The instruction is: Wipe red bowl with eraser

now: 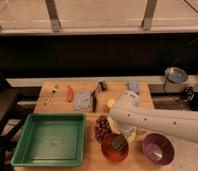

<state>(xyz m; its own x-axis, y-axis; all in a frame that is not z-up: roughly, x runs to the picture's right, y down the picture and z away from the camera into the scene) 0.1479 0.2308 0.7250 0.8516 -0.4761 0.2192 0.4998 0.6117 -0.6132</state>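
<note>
The jaws are shut on the eraser (118,142), a small dark block with a lighter grey face, and the gripper (120,138) holds it down inside the red bowl (114,149), near the front edge of the wooden table (57,105). The white arm (157,120) reaches in from the right and hides the fingers for the most part.

The eraser looks light and quite stiff, so a hold across its two short sides, as it seems to be now, should be enough. The bowl is glossy plastic, probably light and slippery; I think it can slide or tip if the eraser presses hard on one wall.

Just beside it on the right stands the purple bowl (158,148), and on the left the green tray (49,140), so a pushed bowl could touch them.
</note>
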